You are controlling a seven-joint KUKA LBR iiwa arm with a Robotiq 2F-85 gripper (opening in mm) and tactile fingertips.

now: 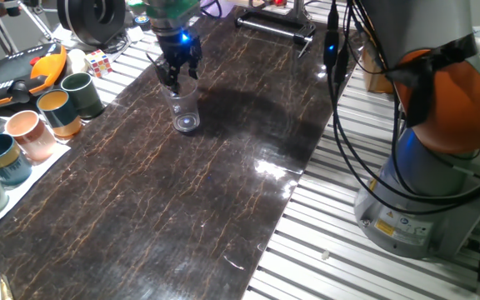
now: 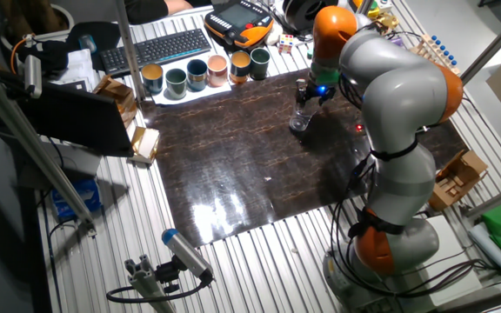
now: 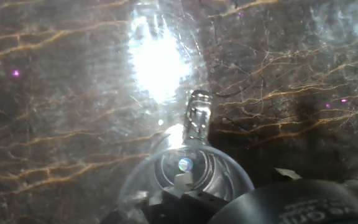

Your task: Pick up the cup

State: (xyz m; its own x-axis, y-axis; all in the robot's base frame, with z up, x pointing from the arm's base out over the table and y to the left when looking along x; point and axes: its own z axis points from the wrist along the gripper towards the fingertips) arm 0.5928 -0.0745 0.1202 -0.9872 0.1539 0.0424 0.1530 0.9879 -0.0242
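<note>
The cup stands upright on the dark marbled mat, near the mat's far end. The gripper is right over its rim, fingers pointing down at the top of the cup. The fingers are not yet closed on it. Nothing stands close beside the cup. Well off to the side, a row of coloured mugs sits at the mat's edge, with a small puzzle cube and a keyboard beyond. No writing can be read.
</note>
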